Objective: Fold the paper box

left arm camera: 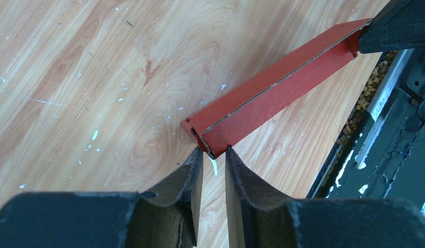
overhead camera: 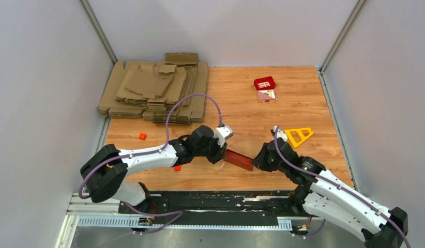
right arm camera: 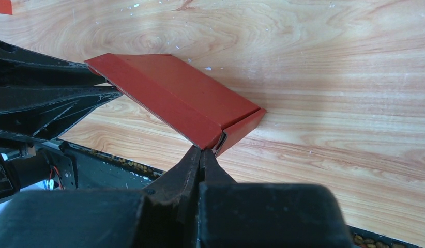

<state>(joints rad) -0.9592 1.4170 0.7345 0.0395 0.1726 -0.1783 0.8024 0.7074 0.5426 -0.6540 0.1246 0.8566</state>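
Observation:
The paper box (overhead camera: 238, 159), a plain red card folded into a long flat sleeve, hangs just over the wooden table between my two arms. My left gripper (overhead camera: 222, 153) meets its left end. In the left wrist view the box (left arm camera: 272, 93) runs up to the right, and the left gripper (left arm camera: 214, 151) has its narrow-set tips pinching the lower corner of the open end. My right gripper (overhead camera: 255, 161) holds the other end. In the right wrist view the box (right arm camera: 184, 98) slants away, and the right gripper (right arm camera: 202, 150) is shut on its near edge.
A stack of brown cardboard sheets (overhead camera: 153, 90) lies at the back left. A small red tile with a window pattern (overhead camera: 264, 82) and a yellow triangle (overhead camera: 299, 135) sit to the right. Two small orange cubes (overhead camera: 142, 136) (overhead camera: 177, 168) lie left. A black rail (overhead camera: 200, 201) borders the near edge.

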